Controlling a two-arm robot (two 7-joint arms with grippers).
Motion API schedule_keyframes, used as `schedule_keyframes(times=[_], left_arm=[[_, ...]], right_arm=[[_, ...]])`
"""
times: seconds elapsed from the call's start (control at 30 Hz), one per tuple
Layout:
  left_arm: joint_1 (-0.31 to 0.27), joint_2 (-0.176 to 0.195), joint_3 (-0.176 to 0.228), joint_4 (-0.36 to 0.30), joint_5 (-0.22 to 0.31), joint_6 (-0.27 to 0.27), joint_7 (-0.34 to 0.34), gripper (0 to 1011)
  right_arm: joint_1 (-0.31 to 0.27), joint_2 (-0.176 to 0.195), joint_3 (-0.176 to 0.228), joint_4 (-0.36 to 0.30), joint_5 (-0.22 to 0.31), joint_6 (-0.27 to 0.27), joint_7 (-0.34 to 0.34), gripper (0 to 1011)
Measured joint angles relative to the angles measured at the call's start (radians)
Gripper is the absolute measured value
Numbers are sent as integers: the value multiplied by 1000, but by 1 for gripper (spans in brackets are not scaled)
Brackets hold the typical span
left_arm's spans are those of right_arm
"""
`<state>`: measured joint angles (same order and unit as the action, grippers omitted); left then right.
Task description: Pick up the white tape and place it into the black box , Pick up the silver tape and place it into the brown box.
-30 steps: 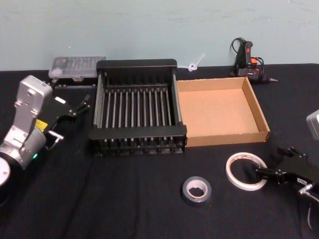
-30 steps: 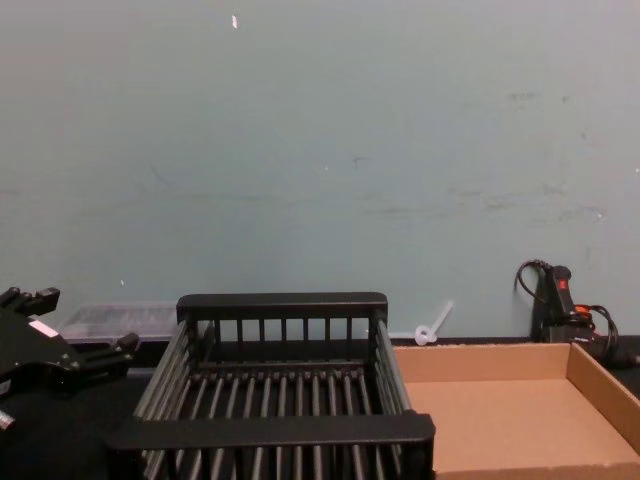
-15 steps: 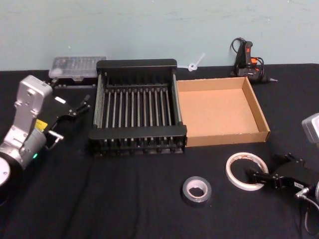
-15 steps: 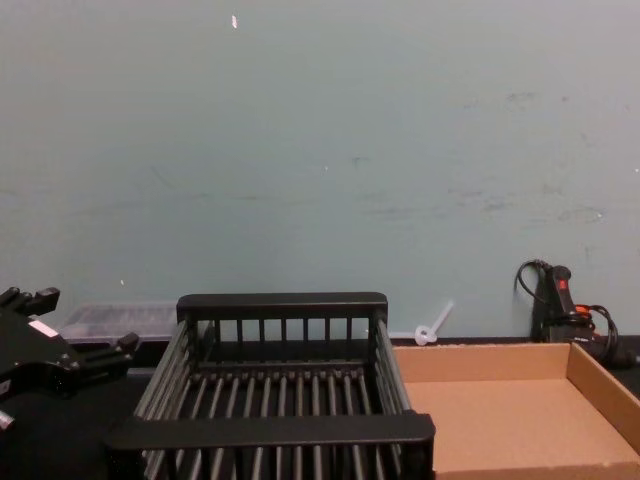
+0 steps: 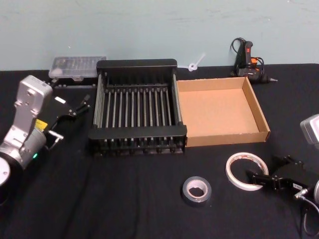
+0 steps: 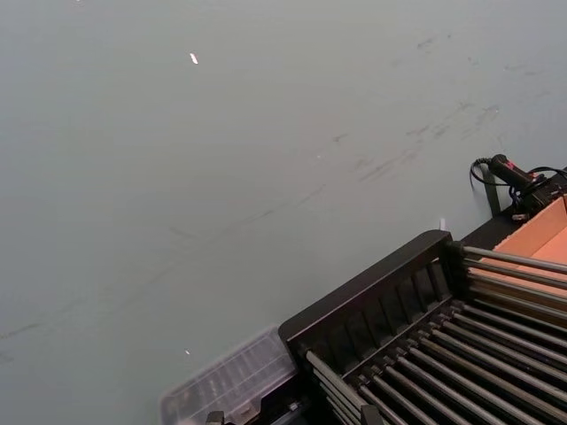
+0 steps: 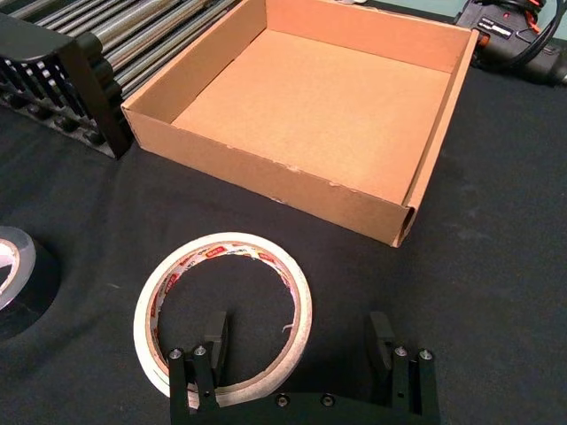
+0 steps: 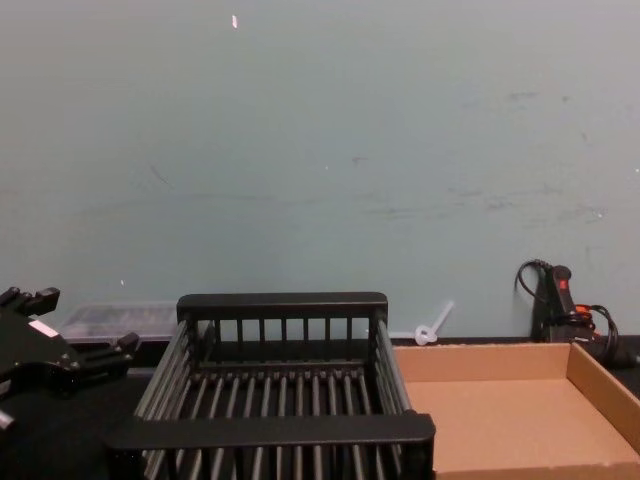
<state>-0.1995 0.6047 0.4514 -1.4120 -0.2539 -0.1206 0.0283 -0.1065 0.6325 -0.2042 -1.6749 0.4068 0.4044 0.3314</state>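
The white tape lies flat on the black cloth in front of the brown box. My right gripper is open at the tape's right edge. In the right wrist view one finger sits inside the white tape and the other stands outside it, right gripper low over the cloth. The silver tape lies left of the white roll. The black box stands beside the brown box; nothing lies in either. My left gripper is parked open, left of the crate.
A clear plastic case sits at the back left. A glue gun with its cable lies behind the brown box. A small white plastic piece is near the wall.
My right gripper has turned and settled lower at the white tape's right edge, one finger now inside the ring. Both tapes and the left arm have stayed put.
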Motion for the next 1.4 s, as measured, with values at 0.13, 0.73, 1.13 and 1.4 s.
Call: schedule_keyframes(times=[0.13, 0.73, 1.13, 1.4], left_arm=[[0, 0, 0, 0, 0, 0, 0, 1001], [0, 0, 0, 0, 0, 0, 0, 1001], [0, 0, 0, 0, 0, 0, 0, 1002], [0, 0, 0, 0, 0, 0, 0, 1001]], right_arm=[[1, -1, 0, 2, 0, 1, 1, 1002], [4, -2, -1, 5, 1, 1, 7, 1002], [3, -2, 0, 4, 2, 1, 6, 914], [3, -2, 0, 3, 2, 1, 5, 708]])
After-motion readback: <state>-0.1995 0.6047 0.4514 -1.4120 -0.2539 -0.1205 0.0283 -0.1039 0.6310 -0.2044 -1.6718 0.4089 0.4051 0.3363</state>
